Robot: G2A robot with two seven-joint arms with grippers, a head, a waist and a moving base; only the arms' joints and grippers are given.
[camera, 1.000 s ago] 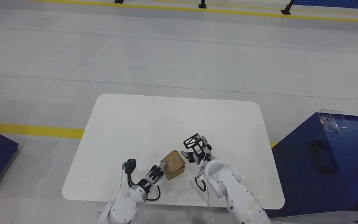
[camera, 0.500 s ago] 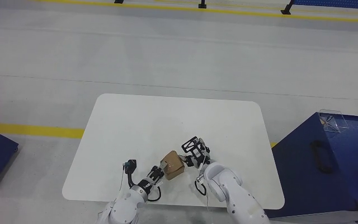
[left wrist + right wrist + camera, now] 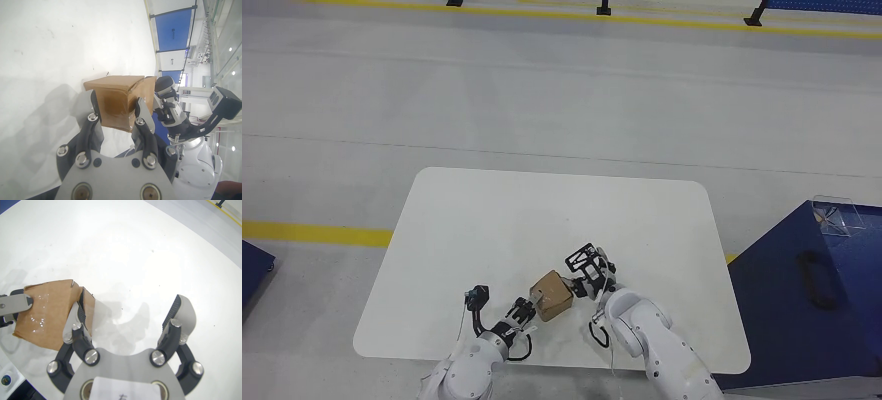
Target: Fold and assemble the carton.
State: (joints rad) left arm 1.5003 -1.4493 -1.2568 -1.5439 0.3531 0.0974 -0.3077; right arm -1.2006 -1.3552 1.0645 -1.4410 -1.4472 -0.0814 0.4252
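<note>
Carton (image 3: 552, 294) boxy, askew on table (image 3: 542, 215), L pincer (image 3: 116, 102) clamping it

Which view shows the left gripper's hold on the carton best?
Left wrist view: the left gripper clamps the carton close up. Right wrist view shows one left finger on its side; top view shows it small, against the right gripper.
</note>
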